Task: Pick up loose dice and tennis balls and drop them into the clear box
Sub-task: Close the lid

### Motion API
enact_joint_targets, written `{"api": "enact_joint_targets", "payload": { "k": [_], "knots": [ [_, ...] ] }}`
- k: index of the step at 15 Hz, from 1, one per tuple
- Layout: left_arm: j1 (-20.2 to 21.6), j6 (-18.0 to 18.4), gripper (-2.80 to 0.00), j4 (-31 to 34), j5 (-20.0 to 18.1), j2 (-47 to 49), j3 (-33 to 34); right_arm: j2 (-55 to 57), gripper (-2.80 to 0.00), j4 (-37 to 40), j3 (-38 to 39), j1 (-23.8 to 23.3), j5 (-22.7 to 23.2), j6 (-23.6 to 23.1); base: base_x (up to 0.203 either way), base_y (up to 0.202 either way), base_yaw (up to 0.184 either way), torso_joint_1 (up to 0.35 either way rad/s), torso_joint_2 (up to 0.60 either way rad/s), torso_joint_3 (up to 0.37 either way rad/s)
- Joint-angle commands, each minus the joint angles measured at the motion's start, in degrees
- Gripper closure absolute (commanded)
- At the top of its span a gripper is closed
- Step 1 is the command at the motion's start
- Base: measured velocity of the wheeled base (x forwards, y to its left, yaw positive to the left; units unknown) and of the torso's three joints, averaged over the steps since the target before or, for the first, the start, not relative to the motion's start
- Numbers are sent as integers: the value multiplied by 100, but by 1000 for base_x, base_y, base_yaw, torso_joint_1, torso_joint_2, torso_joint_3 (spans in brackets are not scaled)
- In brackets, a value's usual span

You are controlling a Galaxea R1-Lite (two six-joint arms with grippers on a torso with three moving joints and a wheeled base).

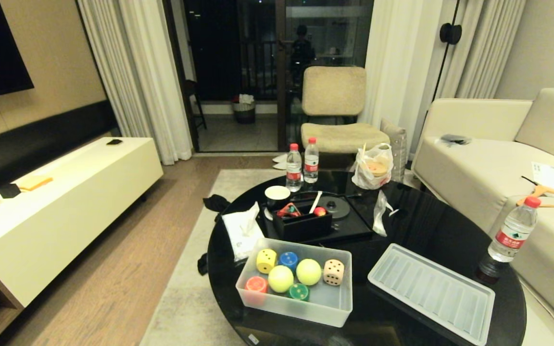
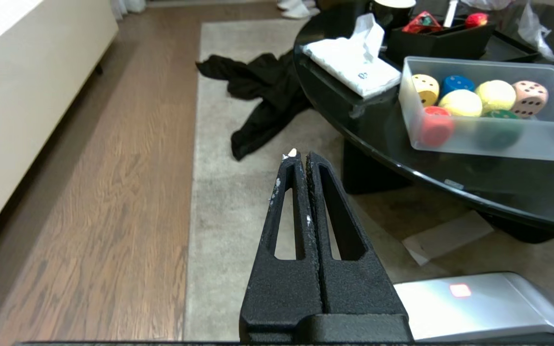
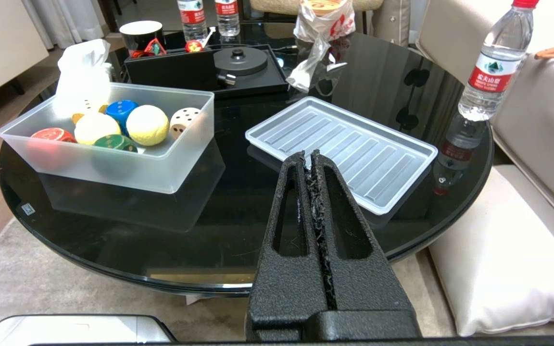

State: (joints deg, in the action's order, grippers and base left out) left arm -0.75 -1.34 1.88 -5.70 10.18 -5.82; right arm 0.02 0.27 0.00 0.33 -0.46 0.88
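Note:
The clear box (image 1: 326, 313) stands on the black round table (image 1: 411, 221) near its front-left edge. Inside it lie the yellow (image 1: 266, 260), blue (image 1: 288, 260), red-orange (image 1: 256, 284), green (image 1: 299, 291) and beige (image 1: 333, 272) dice and two tennis balls (image 1: 280, 278) (image 1: 308, 271). No die or ball shows loose on the table. Neither arm is in the head view. My left gripper (image 2: 302, 156) is shut and empty, low over the rug to the left of the table. My right gripper (image 3: 308, 156) is shut and empty, off the table's front edge before the lid.
The ribbed lid (image 1: 431, 293) lies flat to the right of the box. Behind it are a black organiser tray (image 1: 301, 223), a tissue pack (image 1: 242, 230) and bottles (image 1: 301, 166). A water bottle (image 1: 512, 235) stands at the right edge by the sofa (image 1: 479, 168). Black cloth (image 2: 262, 91) lies on the rug.

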Motion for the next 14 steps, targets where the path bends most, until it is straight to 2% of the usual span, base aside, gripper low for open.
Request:
{"api": "enact_joint_targets", "payload": {
  "k": [1,3,4,6,9,10,13,14],
  "knots": [
    [40,6,0,14,-33,-688,279,-2,0,0,9,-4,2,0,0,0,0,0,0,0],
    [43,132,0,0,117,-1016,371,-2,0,0,9,2,2,0,0,0,0,0,0,0],
    [46,216,0,-27,308,-1027,396,-2,0,0,9,2,2,0,0,0,0,0,0,0],
    [48,166,0,-39,439,-1027,424,-2,0,-6,9,2,2,-58,0,0,0,0,0,0],
    [48,-150,0,-56,612,-1027,457,-2,0,61,-35,2,2,-79,0,0,0,0,0,0],
    [47,-136,0,-130,631,-1027,469,15,0,92,-41,2,5,-88,0,0,0,0,0,0],
    [49,641,0,-201,494,-1018,590,-2,0,382,-200,2,54,-207,0,0,0,0,0,0],
    [49,633,0,-206,482,-1018,591,1,0,452,-372,2,55,-251,0,0,0,0,0,0]
  ]
}}
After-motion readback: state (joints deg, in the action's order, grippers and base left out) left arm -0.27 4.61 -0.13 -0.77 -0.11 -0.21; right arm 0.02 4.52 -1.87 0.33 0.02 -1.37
